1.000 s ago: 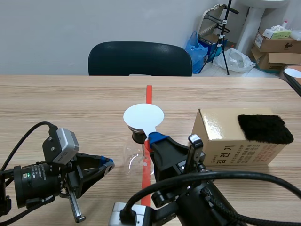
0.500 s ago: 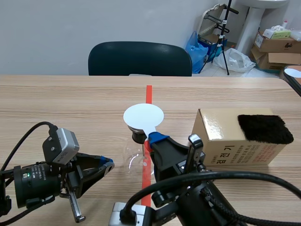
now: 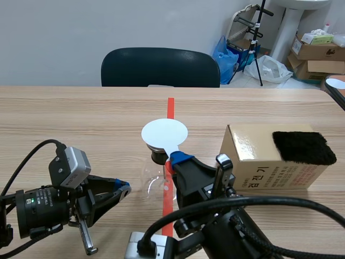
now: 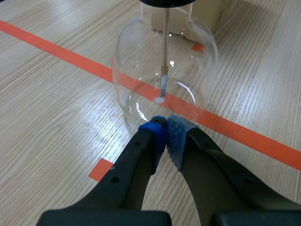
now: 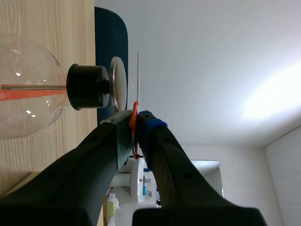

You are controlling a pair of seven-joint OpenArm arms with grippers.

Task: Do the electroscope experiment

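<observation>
- My right gripper point(image 5: 136, 118) is pinched tight on the white disc point(image 3: 164, 132). I'd hold it level and close over the electroscope point(image 4: 164, 70)'s metal plate point(image 5: 117, 89), not touching.
- My left gripper point(image 4: 165, 129) is closed and empty, just beside the glass.

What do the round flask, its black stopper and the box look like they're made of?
Flask: probably clear glass, see-through with sharp glints.
Stopper: matte black rubber or plastic; can't tell which.
Box: tan cardboard, printed side, slightly shiny top.
</observation>
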